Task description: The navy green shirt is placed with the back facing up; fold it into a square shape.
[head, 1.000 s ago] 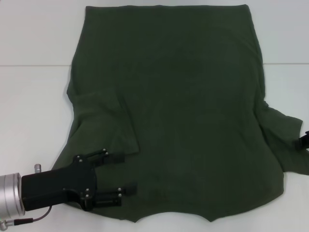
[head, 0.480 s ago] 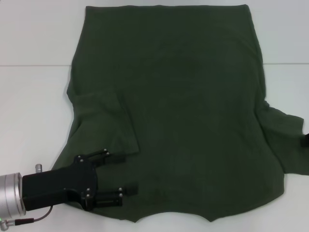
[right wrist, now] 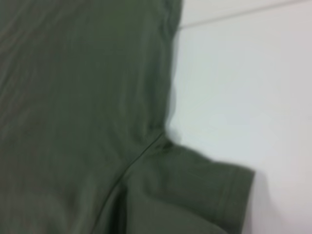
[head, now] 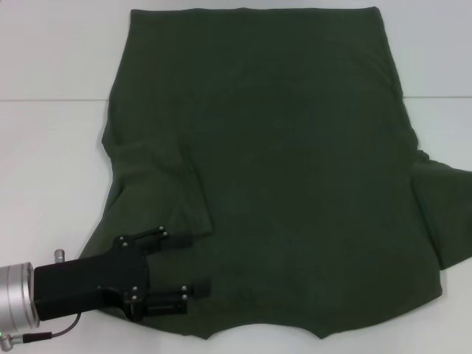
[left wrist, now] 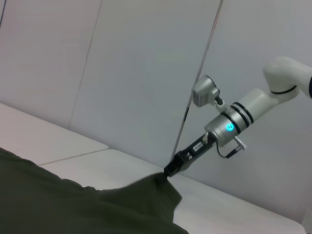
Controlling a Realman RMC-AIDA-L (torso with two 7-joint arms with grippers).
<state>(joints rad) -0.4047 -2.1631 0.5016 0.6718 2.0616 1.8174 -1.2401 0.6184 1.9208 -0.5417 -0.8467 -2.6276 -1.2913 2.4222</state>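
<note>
My left pincer sits at the near left of the white tabletop. Its two black fingers are spread wide and hover over the shoulder of the navy green shirt, a large dark olive-green short-sleeved tee of plain soft fabric. It has not shifted in the last second. Just beyond its fingers the left sleeve lies folded inward on top of the body, so I judge that side is already done.

The shirt lies flat across the middle of the tabletop, hem at the far side and collar edge nearest me.

The change is on the right. A moment ago the right sleeve lay stretched out to the side of the body, and my right pincer showed at the edge of the head view. Now the sleeve is drawn farther outward, reaching that view's right border, and the pincer has left it. From the left wrist view I see my right pincer pressed together on the tip of that sleeve, lifting the cloth into a small peak above the tabletop.

I take this as the sleeve being tensioned and straightened, ready to be carried inward over the back to match the left.
</note>
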